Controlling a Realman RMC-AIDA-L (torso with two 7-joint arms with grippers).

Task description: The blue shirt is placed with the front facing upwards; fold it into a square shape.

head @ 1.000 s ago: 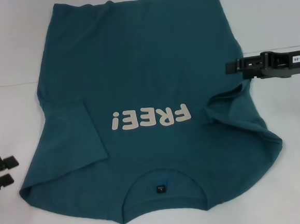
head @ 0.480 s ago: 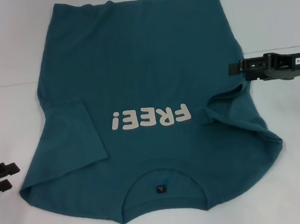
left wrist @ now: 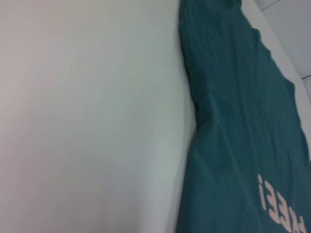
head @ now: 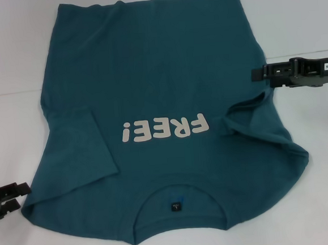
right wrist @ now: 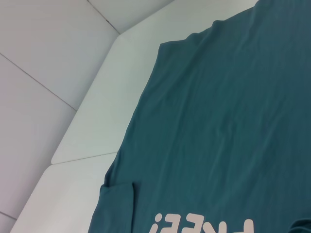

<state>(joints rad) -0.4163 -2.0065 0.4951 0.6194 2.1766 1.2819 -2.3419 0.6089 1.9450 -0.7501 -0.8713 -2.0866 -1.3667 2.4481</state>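
Folding has barely begun: the large dark teal-blue cotton T-shirt (head: 163,117) with cream "FREE!" lettering (head: 163,128) lies face up on the white table (head: 10,49), both sleeves already turned inward. The left gripper (head: 26,195), fingers spread, sits just beside the near left shoulder corner, which it likely must pinch next. The right gripper (head: 255,73) hovers at the shirt's right edge; whether it is spread, I cannot tell.

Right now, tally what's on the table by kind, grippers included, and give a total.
Shirts: 1, the blue shirt, lying front up.
Grippers: 2, the left gripper beside the shirt's near left corner and the right gripper at its right edge.
Tables: 1, the white table.
Total: 4
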